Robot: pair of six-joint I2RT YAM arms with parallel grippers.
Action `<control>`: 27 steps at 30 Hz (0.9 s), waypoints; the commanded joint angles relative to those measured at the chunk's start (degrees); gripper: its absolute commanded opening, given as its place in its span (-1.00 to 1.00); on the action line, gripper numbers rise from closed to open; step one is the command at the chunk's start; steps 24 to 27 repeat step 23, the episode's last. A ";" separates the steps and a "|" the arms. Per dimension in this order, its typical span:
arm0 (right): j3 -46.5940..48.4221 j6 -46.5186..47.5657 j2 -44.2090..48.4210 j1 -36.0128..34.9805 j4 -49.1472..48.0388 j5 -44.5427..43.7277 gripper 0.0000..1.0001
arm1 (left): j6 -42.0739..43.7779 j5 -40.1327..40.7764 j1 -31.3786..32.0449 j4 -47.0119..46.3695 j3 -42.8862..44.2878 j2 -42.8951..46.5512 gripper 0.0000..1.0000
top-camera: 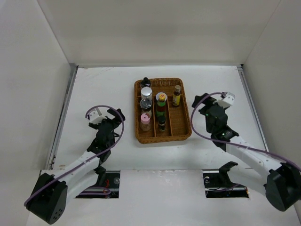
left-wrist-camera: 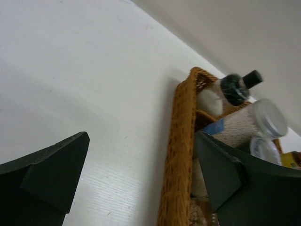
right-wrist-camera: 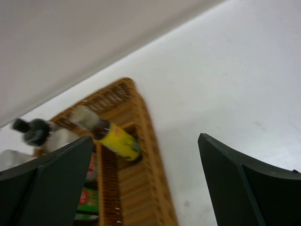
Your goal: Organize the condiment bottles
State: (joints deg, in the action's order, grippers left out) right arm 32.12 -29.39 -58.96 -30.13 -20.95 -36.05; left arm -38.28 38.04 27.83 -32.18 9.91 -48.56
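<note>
The condiment bottles stand in the brown wicker tray. Its left lane holds a black-capped bottle, a silver-capped jar, a dark grey-capped jar and a pink-capped bottle. The middle lane holds a white-lidded jar, a yellow-capped bottle and a dark-capped bottle. The right lane holds a tan-capped, yellow-labelled bottle, which also shows in the right wrist view. My left gripper is open and empty, left of the tray. My right gripper is open and empty, right of the tray.
White walls enclose the white table on three sides. The left wrist view shows the black-capped bottle and the silver-capped jar above the tray's left rim. Two cut-outs sit in the near edge by the arm bases.
</note>
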 commanded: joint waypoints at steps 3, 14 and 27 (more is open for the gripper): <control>-8.11 -11.30 9.02 4.94 0.29 -0.60 1.00 | -6.18 -0.41 -4.84 12.56 6.60 -5.39 1.00; -15.60 -21.85 13.96 8.20 -1.28 1.50 1.00 | -8.21 -10.00 -8.19 25.76 18.12 -11.56 1.00; -14.54 -21.42 9.92 7.50 -3.04 4.23 1.00 | -7.86 -8.60 -6.17 28.76 23.31 -14.02 1.00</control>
